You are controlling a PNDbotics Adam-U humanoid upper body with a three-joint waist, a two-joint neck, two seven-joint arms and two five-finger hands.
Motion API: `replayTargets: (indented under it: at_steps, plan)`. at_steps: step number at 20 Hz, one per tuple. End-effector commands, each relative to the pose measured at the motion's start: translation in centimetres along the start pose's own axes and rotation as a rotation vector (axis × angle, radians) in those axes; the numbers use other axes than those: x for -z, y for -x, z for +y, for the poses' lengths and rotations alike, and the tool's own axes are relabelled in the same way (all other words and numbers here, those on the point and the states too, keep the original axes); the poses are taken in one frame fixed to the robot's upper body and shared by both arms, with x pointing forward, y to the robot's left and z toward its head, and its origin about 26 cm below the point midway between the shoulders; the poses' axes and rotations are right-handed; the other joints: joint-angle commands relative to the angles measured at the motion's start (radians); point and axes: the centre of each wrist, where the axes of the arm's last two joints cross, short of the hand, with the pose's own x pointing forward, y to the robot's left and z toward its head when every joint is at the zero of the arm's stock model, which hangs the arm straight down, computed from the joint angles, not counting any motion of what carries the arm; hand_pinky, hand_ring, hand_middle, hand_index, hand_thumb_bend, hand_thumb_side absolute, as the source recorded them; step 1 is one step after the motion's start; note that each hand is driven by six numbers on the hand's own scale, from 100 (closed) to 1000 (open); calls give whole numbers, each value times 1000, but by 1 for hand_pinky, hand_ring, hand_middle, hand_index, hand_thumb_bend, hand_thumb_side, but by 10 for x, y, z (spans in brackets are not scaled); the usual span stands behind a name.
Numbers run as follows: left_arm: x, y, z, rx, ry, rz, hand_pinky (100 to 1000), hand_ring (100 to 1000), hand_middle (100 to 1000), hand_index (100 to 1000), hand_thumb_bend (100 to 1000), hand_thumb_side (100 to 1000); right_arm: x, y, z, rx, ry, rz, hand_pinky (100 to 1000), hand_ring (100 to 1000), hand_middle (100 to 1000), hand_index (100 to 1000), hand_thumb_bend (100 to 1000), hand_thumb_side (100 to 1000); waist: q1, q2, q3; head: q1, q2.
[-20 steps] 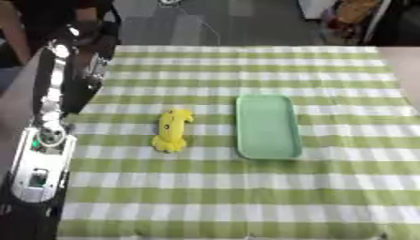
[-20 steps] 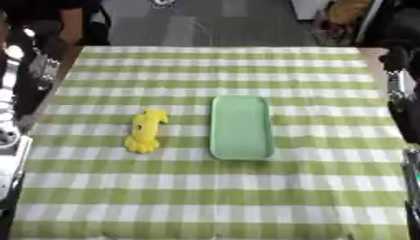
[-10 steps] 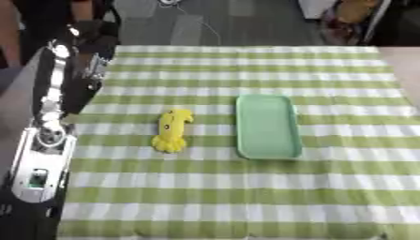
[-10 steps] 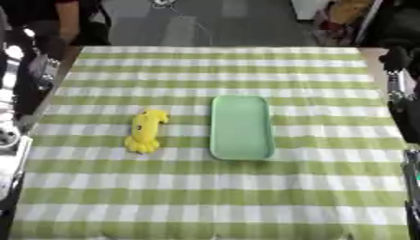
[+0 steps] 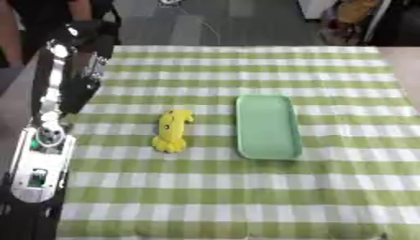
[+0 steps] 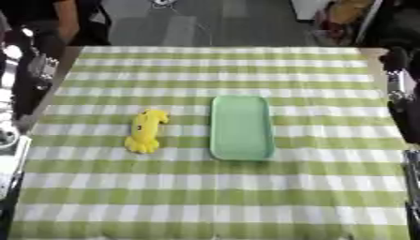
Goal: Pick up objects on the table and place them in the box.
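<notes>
We found a table (image 5: 229, 197) covered edge to edge by a green-and-white checked cloth (image 6: 205, 187), running from the near edge of both views to the far edge of the table. On it lay one container, a pale green rectangular tray (image 5: 266, 125) with rounded corners, set lengthwise just right of centre. We saw nothing inside it. We counted one loose object: a small yellow soft toy (image 5: 172, 131), lying on the cloth just left of the tray and apart from it, its long side roughly parallel to the tray's.

The left arm (image 5: 49, 140), black with silver joints, ran along the left edge of the table. The left eye view showed it nearly whole; the right eye view showed only a strip of it. The left hand (image 5: 82, 89) showed as a dark shape over the left border of the cloth, well apart from the toy, touching neither toy nor tray. We could not tell how its fingers stood.

Only the right eye view showed the right arm (image 6: 402, 112), a dark form at the right edge. We could not make out its hand.
</notes>
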Motion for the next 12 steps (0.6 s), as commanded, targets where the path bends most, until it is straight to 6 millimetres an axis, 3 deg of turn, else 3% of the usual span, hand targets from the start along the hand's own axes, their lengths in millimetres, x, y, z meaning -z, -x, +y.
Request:
replayTargets:
  at_steps: [1,12]
  plan:
    - [4,-3,5,5,-10,-21,703,765,788,836,488,923,3,-3,-5,-14,6,-18,690,765,778,863,227,820,2,-8,0,5,-9]
    - [3,-3,6,1,-9,-23,703,765,787,835,482,925,2,-3,-5,-12,6,-19,690,765,778,864,225,821,2,-7,1,6,-9]
